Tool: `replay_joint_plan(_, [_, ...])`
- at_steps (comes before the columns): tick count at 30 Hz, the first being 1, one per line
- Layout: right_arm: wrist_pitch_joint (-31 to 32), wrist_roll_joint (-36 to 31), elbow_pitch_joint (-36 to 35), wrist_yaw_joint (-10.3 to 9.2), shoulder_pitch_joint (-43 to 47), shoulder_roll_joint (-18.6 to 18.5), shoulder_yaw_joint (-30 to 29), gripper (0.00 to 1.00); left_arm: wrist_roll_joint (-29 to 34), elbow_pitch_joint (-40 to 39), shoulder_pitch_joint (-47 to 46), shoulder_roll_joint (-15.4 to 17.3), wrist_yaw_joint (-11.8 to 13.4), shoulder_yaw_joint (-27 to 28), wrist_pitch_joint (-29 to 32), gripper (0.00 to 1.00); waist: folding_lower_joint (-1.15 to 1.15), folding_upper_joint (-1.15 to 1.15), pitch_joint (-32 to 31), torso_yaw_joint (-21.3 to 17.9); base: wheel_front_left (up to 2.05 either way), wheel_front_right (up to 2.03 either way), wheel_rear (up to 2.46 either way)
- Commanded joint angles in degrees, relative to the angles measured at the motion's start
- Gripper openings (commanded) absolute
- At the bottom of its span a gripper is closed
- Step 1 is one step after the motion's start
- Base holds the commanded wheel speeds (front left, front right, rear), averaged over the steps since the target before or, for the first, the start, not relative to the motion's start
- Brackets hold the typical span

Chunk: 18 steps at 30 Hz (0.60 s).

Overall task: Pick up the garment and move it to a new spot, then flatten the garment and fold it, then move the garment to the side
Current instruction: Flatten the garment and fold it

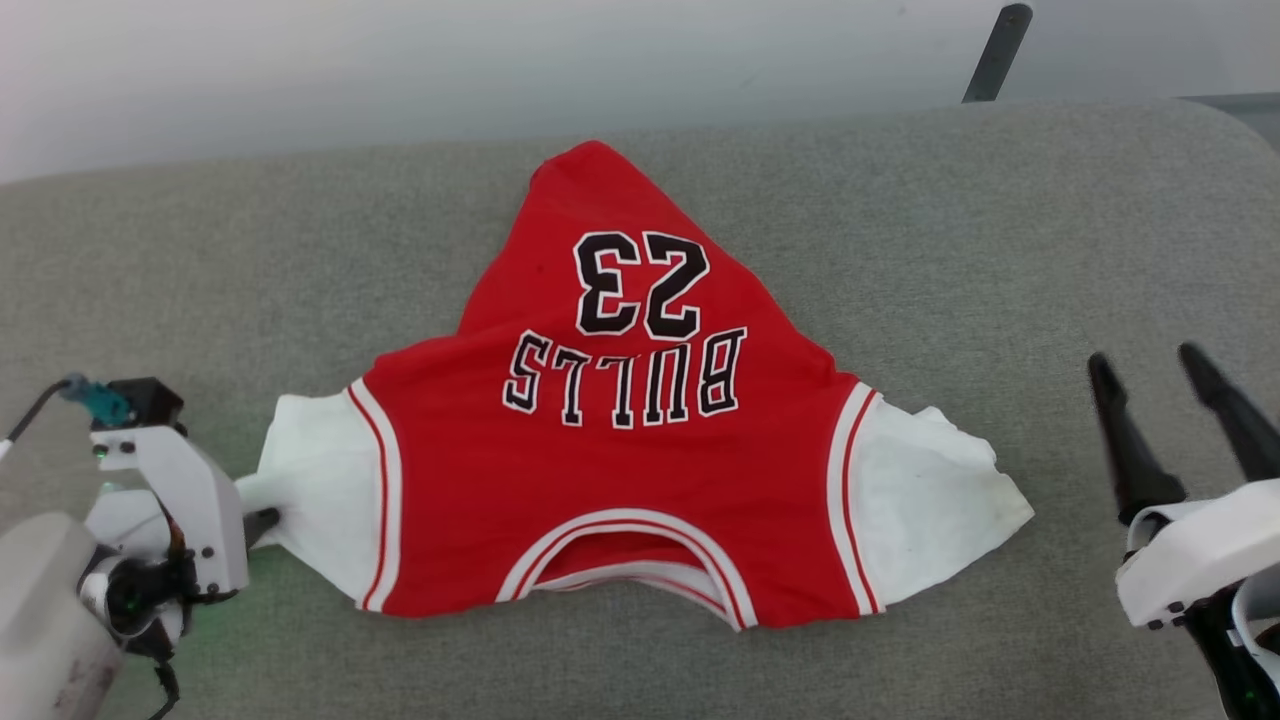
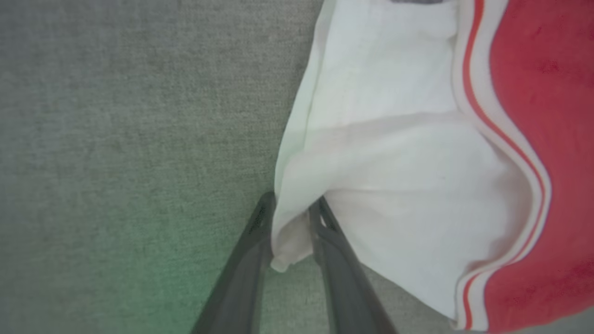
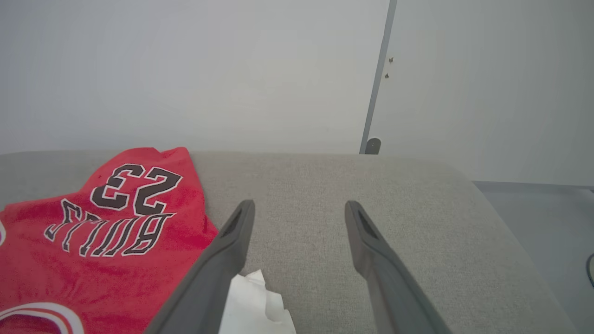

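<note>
So we've got our left gripper (image 2: 292,200) pinching the white sleeve corner of the garment (image 1: 620,470), which lies spread on the grey cushion (image 1: 900,200); our right gripper (image 1: 1145,358) hangs wide open near the other sleeve.

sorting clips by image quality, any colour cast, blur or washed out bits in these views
Left wrist view: green tint on the grey cushion beside the left hand, and the jersey sleeve looks slightly soft. Head view: same green glow near that hand, lettering sharp, wall at top left washed out. Right wrist view: even light, no glare, lettering readable.
</note>
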Motion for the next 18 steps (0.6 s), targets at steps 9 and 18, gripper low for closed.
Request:
replay_joint_plan(9, [14.12,2.86,3.62,-0.04,-1.05,-2.68,1.92,1.00,-0.93,1.05,-0.01,-2.50,-0.94,-1.78,3.86,0.00,0.00,0.00,1.47,1.88,0.00,0.00,0.00])
replay_joint_plan(18, [26.45,5.93,10.33,-0.04,-2.68,-5.26,1.55,1.00,-0.29,0.21,-1.53,-3.48,-1.13,-2.22,3.73,0.00,0.00,0.00,2.86,4.78,0.00,0.00,0.00])
